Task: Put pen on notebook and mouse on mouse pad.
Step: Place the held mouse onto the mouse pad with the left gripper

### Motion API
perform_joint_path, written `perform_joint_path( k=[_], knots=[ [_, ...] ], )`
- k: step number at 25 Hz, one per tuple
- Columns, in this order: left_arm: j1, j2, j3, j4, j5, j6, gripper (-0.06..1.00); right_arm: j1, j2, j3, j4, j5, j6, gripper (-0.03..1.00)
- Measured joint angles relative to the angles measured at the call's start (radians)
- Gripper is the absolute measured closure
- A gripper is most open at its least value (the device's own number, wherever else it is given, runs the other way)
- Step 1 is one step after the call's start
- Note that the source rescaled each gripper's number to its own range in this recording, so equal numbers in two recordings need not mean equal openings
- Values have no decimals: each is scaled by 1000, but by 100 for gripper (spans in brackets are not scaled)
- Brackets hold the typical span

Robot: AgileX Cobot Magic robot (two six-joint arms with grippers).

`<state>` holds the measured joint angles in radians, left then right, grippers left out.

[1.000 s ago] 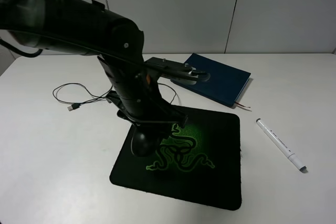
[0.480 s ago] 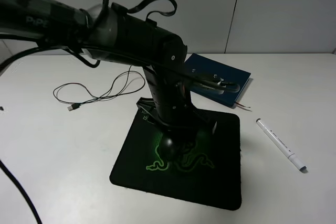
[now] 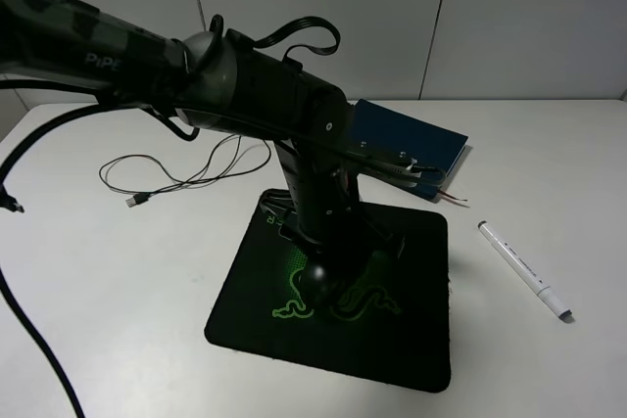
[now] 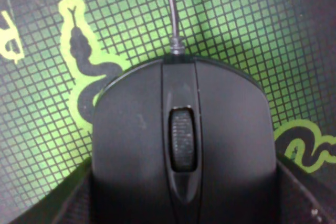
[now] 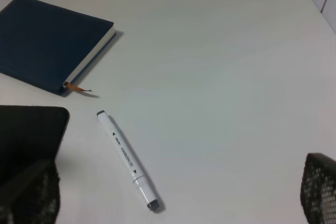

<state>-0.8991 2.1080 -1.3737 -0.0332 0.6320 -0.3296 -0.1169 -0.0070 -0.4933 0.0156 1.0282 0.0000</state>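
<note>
On the left, the thin cable [image 3: 176,180] lies in loops on the white table [image 3: 98,330]. The loops reach no closer to the pad than they did a second ago.

Next, your left gripper [image 3: 331,271] is squeezed tight on the mouse [image 3: 312,289], with one finger on each side of it. A second ago the mouse was at the left edge of the mouse pad [image 3: 402,345]. Now it is over the middle, right on the green snakes. The left wrist view shows the mouse [image 4: 184,145] just above the pad [image 4: 252,19], but you cannot tell if they touch.

Further right, the blue notebook [image 3: 416,149] has not moved. The pen [image 3: 524,269] has not moved either. It lies flat on the table, right of the pad and well apart from the notebook [image 5: 47,40].

Your right gripper [image 5: 173,200] hangs over the table near the pen [image 5: 126,158], with its fingers [image 5: 321,190] spread wide and nothing between them.
</note>
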Motion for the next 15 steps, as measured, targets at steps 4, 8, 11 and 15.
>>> perform_joint_path(
  k=[4,8,11,15],
  knots=[
    [0,0,0,1,-2,0,94,0,0,0,0,0,0,-3],
    [0,0,0,3,-3,0,94,0,0,0,0,0,0,-3],
    [0,0,0,3,-3,0,94,0,0,0,0,0,0,-3],
    [0,0,0,3,0,0,92,0,0,0,0,0,0,-3]
  ],
)
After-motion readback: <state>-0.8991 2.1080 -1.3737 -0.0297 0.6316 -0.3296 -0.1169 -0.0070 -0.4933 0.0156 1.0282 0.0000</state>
